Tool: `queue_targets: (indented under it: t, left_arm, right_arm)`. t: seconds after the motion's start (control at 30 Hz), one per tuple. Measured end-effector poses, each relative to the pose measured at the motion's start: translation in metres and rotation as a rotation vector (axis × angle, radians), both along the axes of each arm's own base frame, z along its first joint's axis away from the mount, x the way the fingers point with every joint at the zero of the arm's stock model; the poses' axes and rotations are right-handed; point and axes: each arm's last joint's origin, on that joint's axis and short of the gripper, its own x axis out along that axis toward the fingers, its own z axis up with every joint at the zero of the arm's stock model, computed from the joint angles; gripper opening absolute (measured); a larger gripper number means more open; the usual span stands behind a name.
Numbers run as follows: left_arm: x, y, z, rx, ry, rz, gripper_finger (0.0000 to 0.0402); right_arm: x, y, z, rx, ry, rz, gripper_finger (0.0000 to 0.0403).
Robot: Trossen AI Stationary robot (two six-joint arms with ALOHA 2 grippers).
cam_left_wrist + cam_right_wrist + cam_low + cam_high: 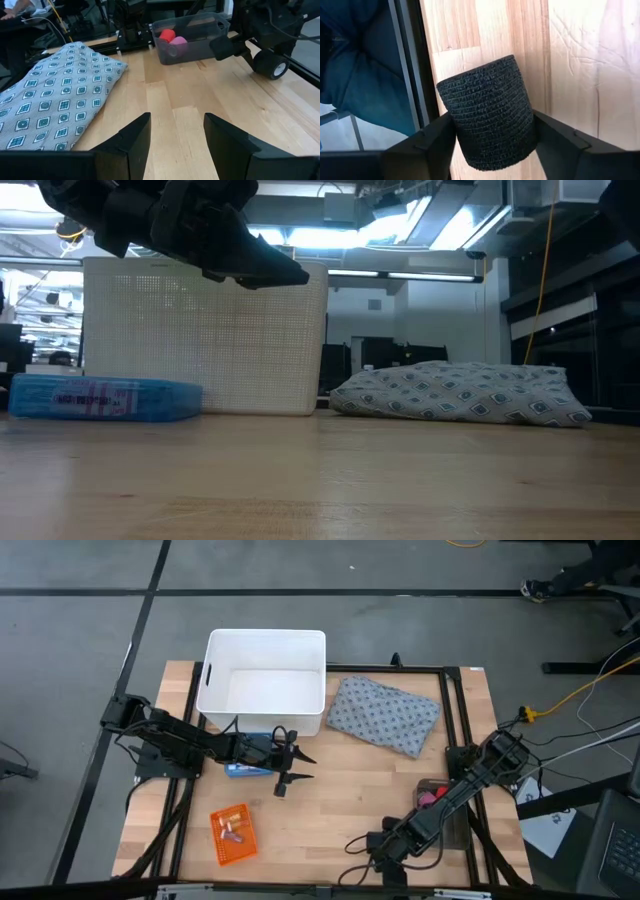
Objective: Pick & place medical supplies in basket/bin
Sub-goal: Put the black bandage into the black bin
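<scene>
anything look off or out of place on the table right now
Nothing looks spilled or damaged. The grey dotted pack lies skewed beside the white tub, and a blue packet sits loose under the open left gripper. The right gripper holds a black roll at the table's front edge.

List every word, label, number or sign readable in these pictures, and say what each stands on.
None can be read.
Blue packet beside the white tub: a pinkish printed label, too blurred to read.
Grey dotted pack: only a square pattern, no lettering.
Black roll in the right gripper: no markings.
</scene>
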Motion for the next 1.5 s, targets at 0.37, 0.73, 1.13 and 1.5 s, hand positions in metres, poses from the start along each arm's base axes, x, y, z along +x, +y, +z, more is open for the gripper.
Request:
queue_targets:
  t: [0.37, 0.73, 1.13, 1.5]
  left_arm:
    - [0.000, 0.000, 0.000, -0.003, 0.000, 0.001, 0.0182]
    - [0.000, 0.000, 0.000, -0.002, 0.001, 0.001, 0.0182]
    - [0.000, 0.000, 0.000, -0.002, 0.001, 0.000, 0.0182]
    - [0.000, 0.000, 0.000, -0.002, 0.003, 0.001, 0.0182]
  right_arm:
    - [0.004, -0.007, 0.000, 0.008, 0.035, 0.012, 0.0216]
    - [0.011, -0.022, 0.006, 0.085, 0.095, 0.060, 0.0213]
    - [0.012, -0.053, 0.061, 0.081, -0.077, 0.021, 0.0212]
    - [-0.042, -0.094, 0.104, -0.165, 0.099, -0.188, 0.0213]
